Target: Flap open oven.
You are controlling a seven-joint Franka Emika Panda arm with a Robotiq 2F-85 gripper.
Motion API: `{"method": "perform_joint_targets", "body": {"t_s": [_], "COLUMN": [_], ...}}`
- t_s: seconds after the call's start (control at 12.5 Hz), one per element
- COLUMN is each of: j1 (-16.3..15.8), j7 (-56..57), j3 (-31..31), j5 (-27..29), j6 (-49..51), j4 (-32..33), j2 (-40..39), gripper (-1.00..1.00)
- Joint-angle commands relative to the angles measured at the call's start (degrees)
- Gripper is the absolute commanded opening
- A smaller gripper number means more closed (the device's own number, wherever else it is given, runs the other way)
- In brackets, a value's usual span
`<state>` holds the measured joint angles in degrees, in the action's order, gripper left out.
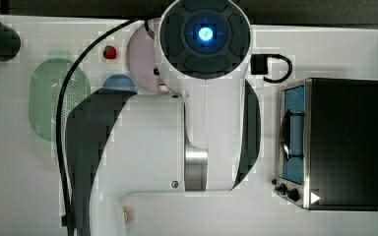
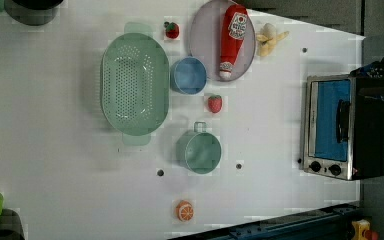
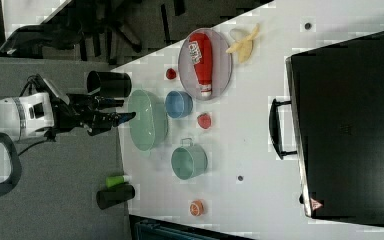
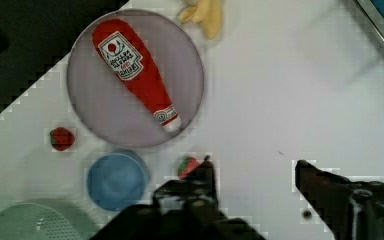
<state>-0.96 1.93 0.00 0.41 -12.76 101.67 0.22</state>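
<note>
arm shell (image 1: 204,123): glossy white, rounded, dark grey side panels
joint band (image 1: 196,169): brushed silver ring
top cap (image 1: 205,34): dark grey disc, glowing blue centre light
cable (image 1: 86,59): thick, black, curving alongside
gripper (image 4: 252,175): black, blocky jaws, small screws

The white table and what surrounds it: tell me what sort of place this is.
Probably a robot lab set up as a play kitchen. A white robot arm reaches over the white table, which holds a black toaster oven with a blue glass door, a red ketchup bottle on a grey round plate, and a pale green colander.
</note>
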Motion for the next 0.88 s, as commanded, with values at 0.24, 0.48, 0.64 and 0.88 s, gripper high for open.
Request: {"method": "perform_joint_targets", "body": {"t_s": [0.24, 0.48, 0.64, 0.88], "j1": [1.7, 1.7, 1.7, 1.9], "j7": [-13.4, -13.4, -13.4, -13.3], "j3": [3.4, 3.4, 3.5, 4.2], "j5": [-3.1, -3.1, -3.1, -3.3], "j6": [12.4, 12.3, 12.2, 9.8], "j4": [18.0, 18.0, 18.1, 18.2], "j2": [26.3, 26.3, 26.3, 25.8], "gripper": [1.00, 0.65, 0.14, -0.55]}}
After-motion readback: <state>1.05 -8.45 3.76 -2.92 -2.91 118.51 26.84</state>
